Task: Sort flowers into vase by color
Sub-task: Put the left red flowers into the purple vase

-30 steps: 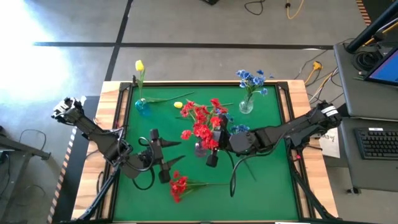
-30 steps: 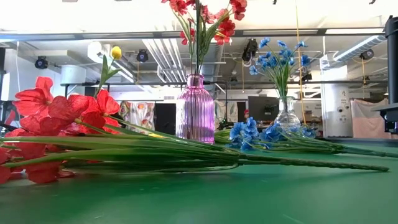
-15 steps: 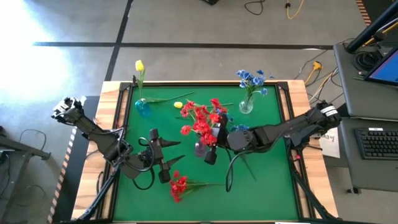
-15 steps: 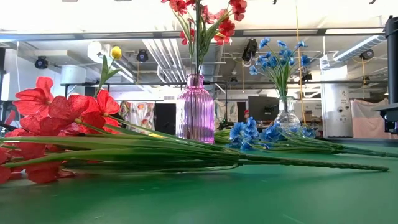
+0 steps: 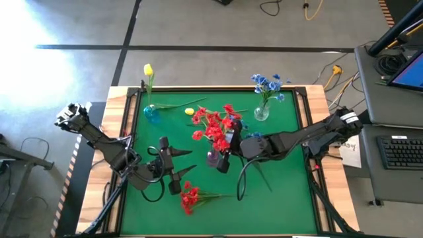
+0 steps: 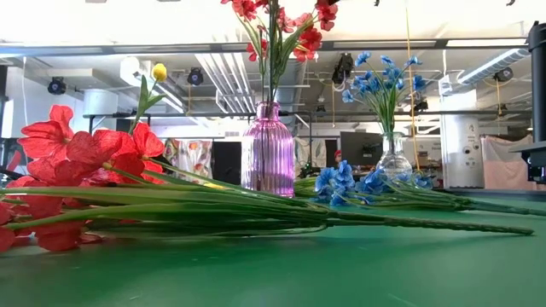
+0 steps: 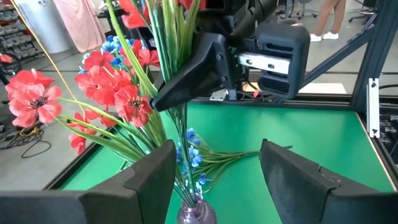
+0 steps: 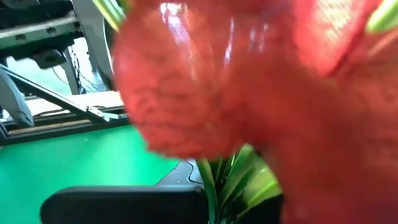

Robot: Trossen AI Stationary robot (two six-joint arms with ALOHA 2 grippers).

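Observation:
A red flower sprig stands in the purple vase at mid-table, with my right gripper shut on its stems. The left wrist view shows that gripper above the vase mouth. My left gripper hangs open just left of the vase, with nothing between its fingers. A second red sprig lies flat near the front edge. A blue sprig lies flat under my right arm. A yellow bud lies at the back left. My right gripper pinches the red sprig's bundle of green stems between its two shut fingers, below the blossoms and above the vase. The fingers come about level from the table's right and lie across the stems. The sprig stands nearly upright, its lower stems in the vase mouth.
A clear vase with blue flowers stands at the back right. A small blue vase with a yellow flower stands at the back left. Wooden rails edge the green mat. Bare mat lies at the front right.
My right gripper has rolled a little at the wrist and edged toward the table's left with the red sprig, whose blossoms have shifted slightly over the purple vase. It has stayed shut.

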